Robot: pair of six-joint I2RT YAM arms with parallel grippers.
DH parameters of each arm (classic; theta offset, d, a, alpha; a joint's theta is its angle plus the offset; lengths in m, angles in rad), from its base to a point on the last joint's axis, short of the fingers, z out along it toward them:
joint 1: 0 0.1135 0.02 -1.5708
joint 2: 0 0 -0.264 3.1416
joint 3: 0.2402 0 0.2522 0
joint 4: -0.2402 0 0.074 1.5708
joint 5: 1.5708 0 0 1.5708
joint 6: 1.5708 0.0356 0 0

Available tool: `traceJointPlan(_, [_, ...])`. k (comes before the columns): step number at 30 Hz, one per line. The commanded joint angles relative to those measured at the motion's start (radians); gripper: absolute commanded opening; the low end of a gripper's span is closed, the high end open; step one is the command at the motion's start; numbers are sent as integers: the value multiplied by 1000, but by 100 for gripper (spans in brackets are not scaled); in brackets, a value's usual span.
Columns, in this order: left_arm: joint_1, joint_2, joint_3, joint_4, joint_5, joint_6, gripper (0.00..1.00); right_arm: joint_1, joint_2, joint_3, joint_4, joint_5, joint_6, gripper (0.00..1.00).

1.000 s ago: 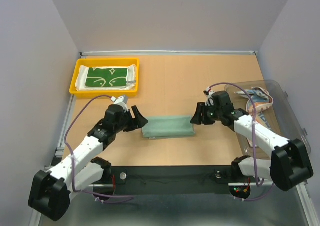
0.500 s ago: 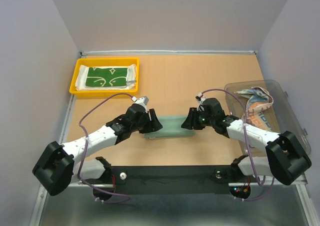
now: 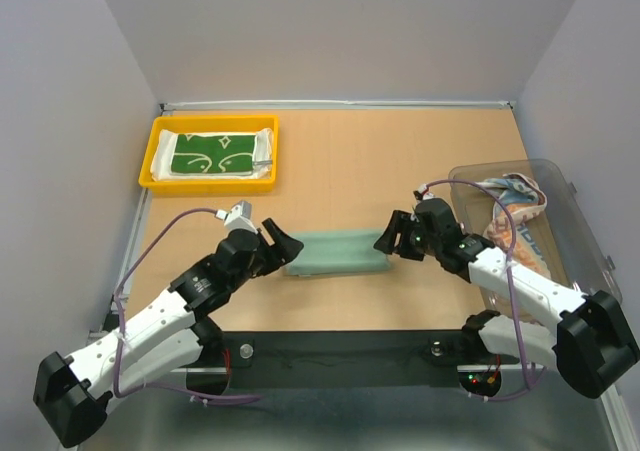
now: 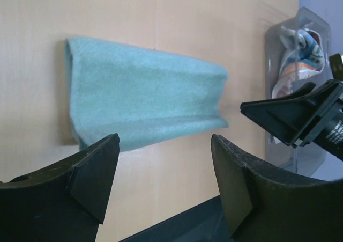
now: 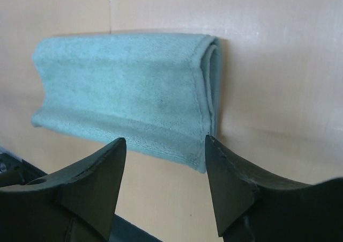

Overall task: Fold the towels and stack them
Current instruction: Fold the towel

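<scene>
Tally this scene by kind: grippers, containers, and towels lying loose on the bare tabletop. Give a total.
Grippers: 2 (left gripper, right gripper)
Containers: 2 (yellow tray, clear bin)
Towels loose on the tabletop: 1 (pale teal towel)
Total: 5

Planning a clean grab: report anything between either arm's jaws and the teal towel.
Nothing visible. The folded teal towel lies on the bare table, left jaws open off its left end, right jaws open off its right end, only tabletop between.
</scene>
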Motion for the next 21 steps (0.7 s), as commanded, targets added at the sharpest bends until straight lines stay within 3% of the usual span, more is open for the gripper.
traceJointPlan(1, [-3, -24, -88, -74, -36, -148, 80, 2, -21, -23, -66, 77, 128, 66])
traceJointPlan(16, [-1, 115, -162, 43, -4, -233, 80, 4, 62, -109, 19, 65, 238, 64])
traceJointPlan(21, [-1, 138, -179, 69, 25, -238, 70, 4, 56, -124, 31, 56, 242, 58])
